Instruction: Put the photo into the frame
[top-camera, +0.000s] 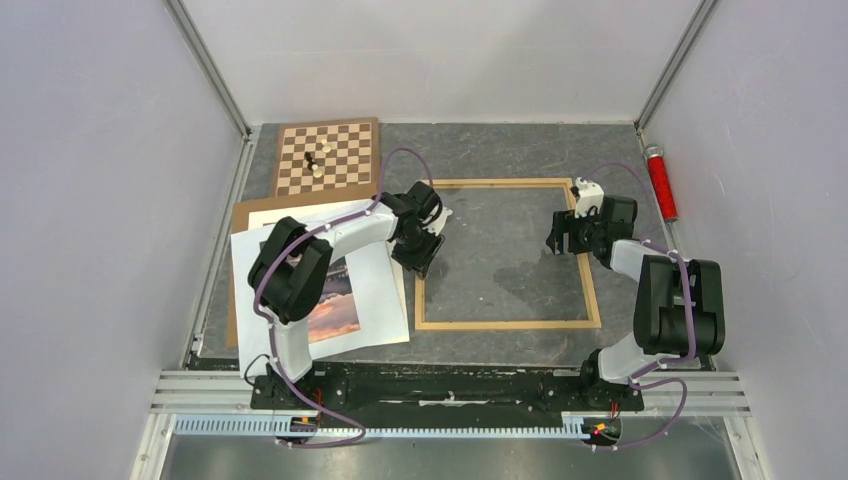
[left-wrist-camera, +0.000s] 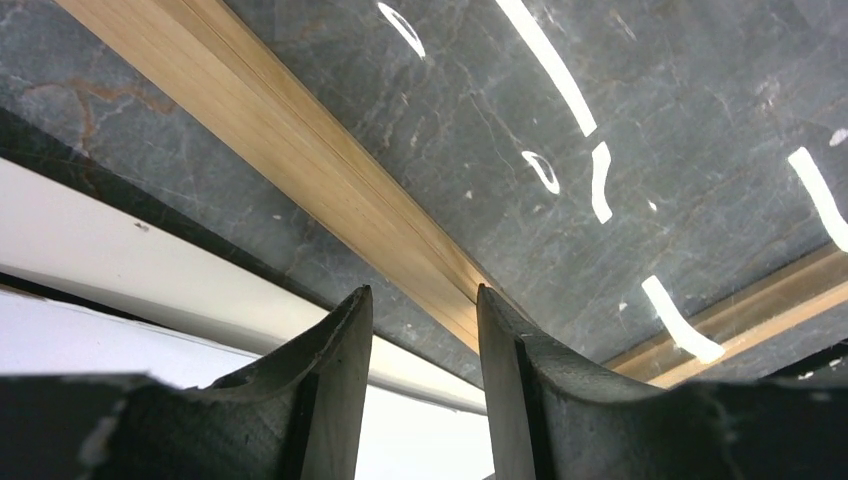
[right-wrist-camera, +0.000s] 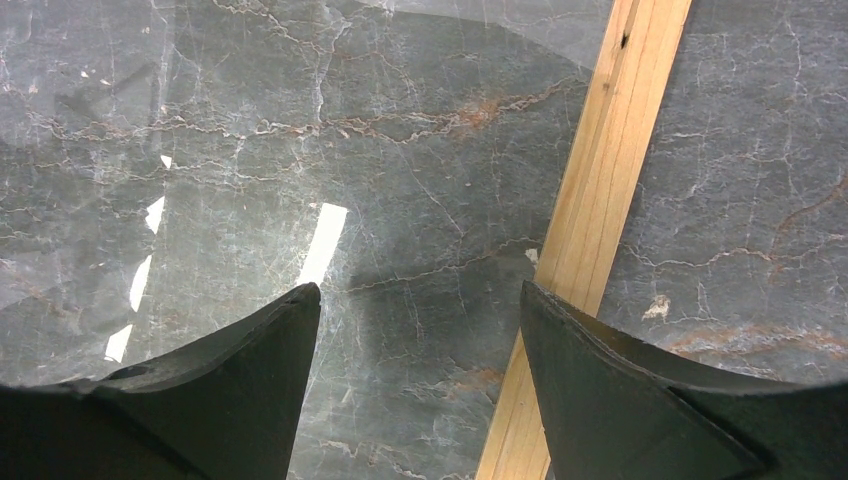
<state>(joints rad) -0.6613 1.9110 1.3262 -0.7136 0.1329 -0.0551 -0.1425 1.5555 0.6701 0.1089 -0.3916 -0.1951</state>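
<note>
Photo off to the left of the frame, both pincers at its rails

The frame (top-camera: 510, 324) lay flat on the worktop (top-camera: 500, 150), a thin rectangle of pale natural wood with a narrow, straight-grained border. The photo (top-camera: 340, 312) lay outside the frame, just left of its left rail. It rested on a white sheet (top-camera: 380, 290) and was partly hidden under the left arm. Its visible part showed an orange-pink sky below a dark band.

The left pincer (top-camera: 420, 262) hung over the frame's left rail, near its middle, well clear of the photo. In the left wrist view the left pincer (left-wrist-camera: 423, 300) stood only narrowly parted, with nothing seen gripped. The frame's wood rail (left-wrist-camera: 330, 170) ran diagonally up to the gap, and the white sheet (left-wrist-camera: 120, 250) lay left of it.

The right pincer (top-camera: 555, 240) sat at the frame's right rail, reaching inward. In the right wrist view the right pincer (right-wrist-camera: 420, 300) was spread wide and empty, with the rail (right-wrist-camera: 600, 200) passing under its right-hand finger.

The worktop was dark grey, veined like stone, and glossy streaks of light showed inside the frame. A brown board (top-camera: 240, 215) lay under the white sheet. A checkered chessboard (top-camera: 345, 140) with a few chess pieces (top-camera: 313, 160) lay beyond the frame's far-left corner. A red cylinder (top-camera: 660, 182) lay right of its far-right corner.
</note>
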